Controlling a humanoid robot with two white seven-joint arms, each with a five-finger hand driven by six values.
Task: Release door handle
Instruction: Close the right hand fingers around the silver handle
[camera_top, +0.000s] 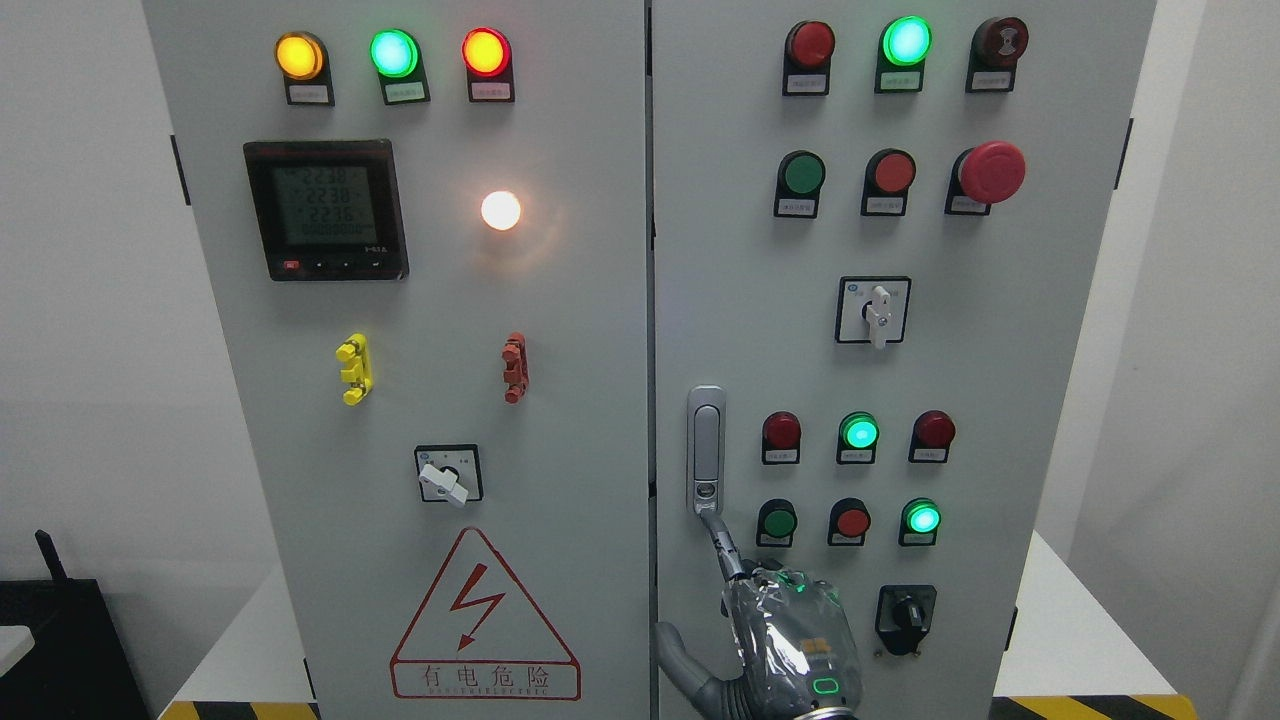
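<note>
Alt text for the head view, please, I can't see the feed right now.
A robot hand reaches up with one finger touching the bottom of the door handle on a grey two-door cabinet covered in lamps and switches.

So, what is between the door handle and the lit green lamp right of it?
In the head view, one unlit dark red lamp sits between the door handle and the lit green lamp; otherwise bare grey panel.
</note>
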